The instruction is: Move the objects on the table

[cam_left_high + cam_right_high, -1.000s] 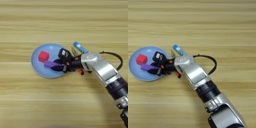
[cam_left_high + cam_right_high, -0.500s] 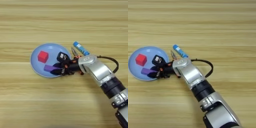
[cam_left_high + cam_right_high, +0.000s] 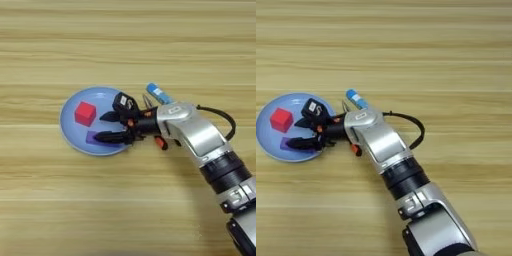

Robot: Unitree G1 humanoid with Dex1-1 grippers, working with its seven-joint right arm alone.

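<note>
Left eye view: the table (image 3: pixel 128 45) fills everything, bare tan planks on all sides of the pincer. Next in size is the arm (image 3: pixel 200 137), coming in from the lower right and ending over the near right edge of the plate (image 3: pixel 70 107).

The pincer (image 3: pixel 104 127) hangs spread above the plate, one black finger (image 3: pixel 107 117) farther, one (image 3: pixel 105 136) nearer, with open space between them. It looks released and grasps nothing. The purple block (image 3: pixel 91 137) lies flat on the plate right beside the nearer fingertip; whether they touch cannot be told. The red cube (image 3: pixel 85 113) sits on the plate just beyond the fingertips, to the pincer's left, apart from both.

Behind the pincer, along the wrist, the pliers (image 3: pixel 160 144) lie mostly hidden under the arm; only a bit of orange handle and a metal tip show. The blue tube (image 3: pixel 159 93) lies off the plate, behind the wrist on the far side.

My reading is that the block sits where it was let go. To finish well, the pincer should lift straight up before pulling back, fingers kept wide, so the near finger does not drag the block or tip the plate. The next reach must not sweep the pliers or roll the tube.
</note>
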